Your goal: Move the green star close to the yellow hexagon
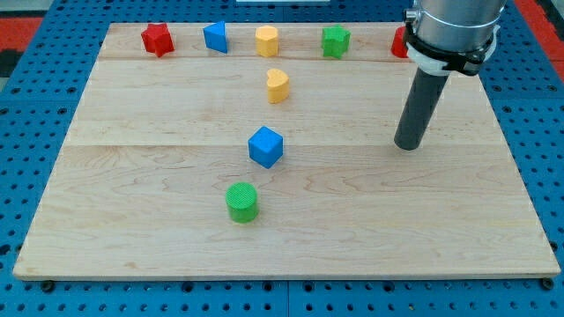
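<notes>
Desk: pale wooden board, visible grain, made of planks with faint seams running across the view. It sits on a blue perforated surface with a regular grid of holes.

Arm: metallic grey cylindrical housing at the view's top right, white collar beneath, then a straight dark matte rod. No end effector with jaws is fitted, so no open or closed state applies. My tip rests on the desk right of centre, well apart from every block.

Blocks, all matte plastic with fine ribbed surfaces. Row along the view's top edge, left to right:
- red star, pointed outline
- blue block, angular; exact shape unclear
- yellow hexagon, faceted sides
- green star, well to the right of the yellow hexagon, not touching it; up and to the left of my tip
- red block, mostly hidden behind the arm; shape cannot be told

Below the row:
- yellow heart, just below the yellow hexagon, lobes towards the view's left
- blue cube, near centre, turned corner-on
- green cylinder, upright, round top with hatch texture, lower left of the blue cube

No two blocks touch.
</notes>
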Robot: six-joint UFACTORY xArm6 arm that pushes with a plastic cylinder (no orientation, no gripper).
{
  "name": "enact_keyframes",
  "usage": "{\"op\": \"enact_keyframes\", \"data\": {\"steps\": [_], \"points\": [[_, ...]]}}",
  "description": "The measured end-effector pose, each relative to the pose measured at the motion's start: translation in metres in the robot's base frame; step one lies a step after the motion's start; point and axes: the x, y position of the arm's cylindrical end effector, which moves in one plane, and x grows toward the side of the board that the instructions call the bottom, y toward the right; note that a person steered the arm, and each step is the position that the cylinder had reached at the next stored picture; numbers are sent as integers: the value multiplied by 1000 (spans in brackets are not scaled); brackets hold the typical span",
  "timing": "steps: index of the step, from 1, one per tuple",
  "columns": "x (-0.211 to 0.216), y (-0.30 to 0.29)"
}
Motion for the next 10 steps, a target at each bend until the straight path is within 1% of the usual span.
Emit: {"op": "enact_keyframes", "data": {"steps": [1, 2, 3, 4, 5, 6, 7, 10], "points": [[-1, 3], [-5, -34], [-8, -36], [-28, -45], [-66, -75], [-111, -36], [-143, -36], [-178, -36]]}}
